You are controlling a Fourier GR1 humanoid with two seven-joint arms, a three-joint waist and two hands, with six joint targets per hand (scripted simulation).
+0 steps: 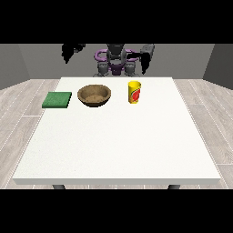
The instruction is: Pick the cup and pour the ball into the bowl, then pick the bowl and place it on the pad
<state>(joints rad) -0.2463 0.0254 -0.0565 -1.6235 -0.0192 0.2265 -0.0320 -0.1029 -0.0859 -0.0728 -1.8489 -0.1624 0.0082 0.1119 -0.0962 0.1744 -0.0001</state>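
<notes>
— Where are your hands?

— Both are at about the height of my waist, above the far edge of the table and well apart from everything on it. My hand at the view's right (145,63) hangs with its fingers pointing down, above and behind the cup. My hand at the view's left (69,50) is raised higher, off beyond the table's far left corner. Neither has hold of anything. Whether the fingers are straight or curled, I cannot tell; they are too small and dark.

— And the cup?

— The yellow cup (134,92) with a red mark on its side stands upright on the white table (118,145), on the far half, just right of the middle. Its mouth faces up, but I cannot see inside, so I cannot tell whether the ball is in it.

— The bowl?

— The brown wooden bowl (94,95) sits near the cup on its left, apart from it, upright. What shows of its inside is bare brown bottom.

— The pad?

— The green square pad (57,99) lies flat further left, near the table's left edge, beside the bowl and not touching it. Nothing rests on it.
</notes>
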